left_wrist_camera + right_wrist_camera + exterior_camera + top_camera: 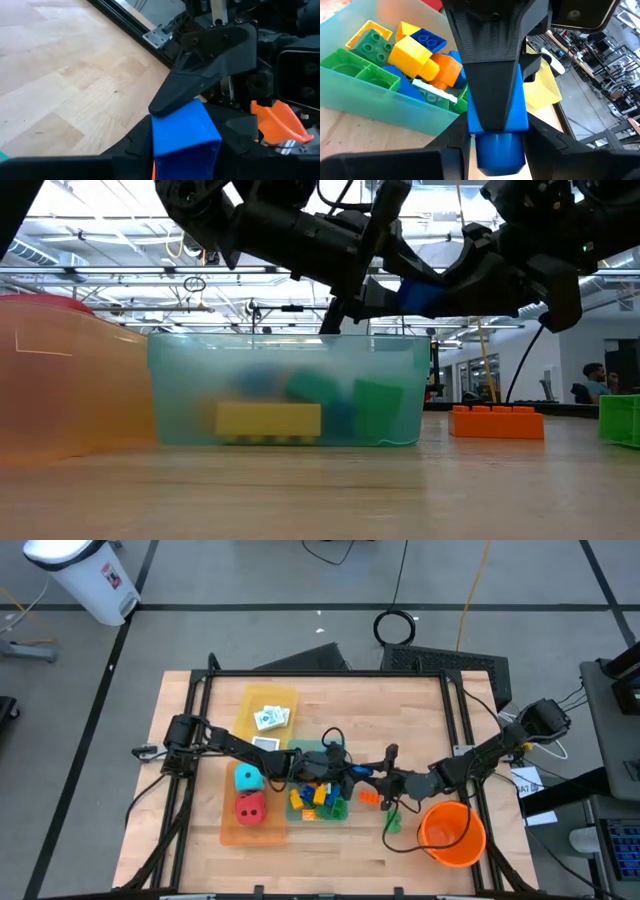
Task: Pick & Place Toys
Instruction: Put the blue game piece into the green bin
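Observation:
A blue brick [182, 135] hangs in the air between my two grippers, just right of the teal tray [300, 753], which holds several bricks [415, 50]. My left gripper [348, 769] reaches in from the left and my right gripper [368, 776] from the right; both are shut on the brick, which also shows in the low view [428, 295]. An orange brick [369, 797] and a green brick [392, 823] lie flat on the table. A teal die [248, 778] and a red die [250, 808] sit in the orange tray [228, 832]. My left gripper pinches the blue brick's two opposite sides [157, 142] between its two fingers, coming level from the table's left. The brick is lifted clear of the table. My right gripper pinches the same brick's other pair of sides [472, 115] between its fingers, coming level from the table's right. One of its fingers [200, 80] lies on the brick's face, crosswise to the left gripper's fingers.
An orange bucket [452, 833] stands at the front right. A yellow tray [252, 700] at the back holds white cards [271, 718]. A black frame rail [320, 673] runs round the table. People show in the room beyond the table in the low view [592, 380].

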Controlling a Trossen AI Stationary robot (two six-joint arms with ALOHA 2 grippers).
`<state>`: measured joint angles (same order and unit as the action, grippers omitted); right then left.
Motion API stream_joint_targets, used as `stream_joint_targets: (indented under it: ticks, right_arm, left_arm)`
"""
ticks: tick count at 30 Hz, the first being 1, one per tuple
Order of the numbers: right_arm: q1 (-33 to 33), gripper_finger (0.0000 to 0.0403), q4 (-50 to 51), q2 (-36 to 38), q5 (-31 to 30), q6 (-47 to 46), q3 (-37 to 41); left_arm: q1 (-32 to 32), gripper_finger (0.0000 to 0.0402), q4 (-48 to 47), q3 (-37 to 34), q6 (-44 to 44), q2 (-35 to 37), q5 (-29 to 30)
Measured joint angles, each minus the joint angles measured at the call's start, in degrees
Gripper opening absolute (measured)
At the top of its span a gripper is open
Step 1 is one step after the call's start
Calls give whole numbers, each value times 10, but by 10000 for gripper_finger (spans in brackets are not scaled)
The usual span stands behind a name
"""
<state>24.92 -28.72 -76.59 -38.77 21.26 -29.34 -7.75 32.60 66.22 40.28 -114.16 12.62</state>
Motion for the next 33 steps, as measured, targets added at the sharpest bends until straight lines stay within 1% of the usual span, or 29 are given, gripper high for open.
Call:
stream_joint_targets:
  ticks: [2,4,6,8,13,16,19,22,24,26,29,33]
  right_arm:
    - [6,116,5,2,-6,-12,0]
    - [14,126,3,3,-34,-31,-2]
    - [24,139,5,9,-66,-45,-3]
    - [34,153,21,20,-90,-49,-1]
    - [56,179,46,60,-90,-70,-1]
    - [63,188,83,91,-90,-90,-1]
    - [63,191,114,125,-90,-115,-2]
    - [63,190,141,150,-90,-139,-1]
    - [63,188,158,165,-90,-144,2]
    - [63,186,152,170,-90,-145,5]
    - [61,183,156,177,-90,-146,13]
    - [55,184,150,177,-89,-147,17]
  left_arm:
    - [2,134,-5,0,-8,5,-19]
    - [5,134,-14,0,-23,16,-38]
    - [5,134,-36,0,-42,33,-38]
    - [1,134,-73,0,-56,55,-26]
    - [-25,134,-158,0,-80,103,58]
    - [-41,134,-189,-1,-88,121,104]
    - [-51,133,-213,-18,-87,144,119]
    - [-52,133,-225,-60,-65,176,124]
    - [-52,133,-215,-90,-52,196,129]
    - [-49,132,-210,-123,-39,214,122]
    - [-44,132,-176,-165,-27,224,81]
    - [-32,132,-154,-185,-25,222,39]
